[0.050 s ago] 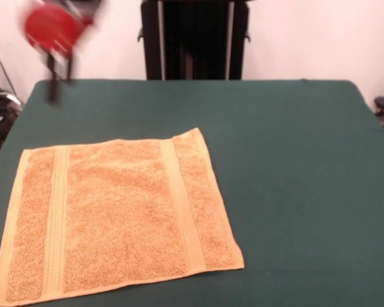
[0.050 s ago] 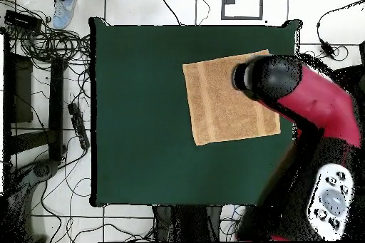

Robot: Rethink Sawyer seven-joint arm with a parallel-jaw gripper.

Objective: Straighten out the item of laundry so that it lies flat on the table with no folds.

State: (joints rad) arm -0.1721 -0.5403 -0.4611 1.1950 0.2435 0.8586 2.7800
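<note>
The item of laundry (image 1: 118,220), an orange-tan towel with two ribbed bands, lies spread out on the green table (image 1: 294,160) at its front left in the front view. No folds show on it, though one far corner peaks slightly. My gripper (image 1: 53,91) hangs blurred above the table's far left edge, well clear of the towel, beneath a red arm joint. From overhead the towel (image 2: 221,101) sits near the table's (image 2: 142,112) right edge. The red and black arm (image 2: 285,87) overlaps its right side and hides the gripper.
Cables and dark equipment (image 2: 43,105) crowd the floor left of the table in the overhead view. A person's shoe (image 2: 65,1) shows at the top left there. The towel's left edge (image 1: 6,230) runs close to the table's side.
</note>
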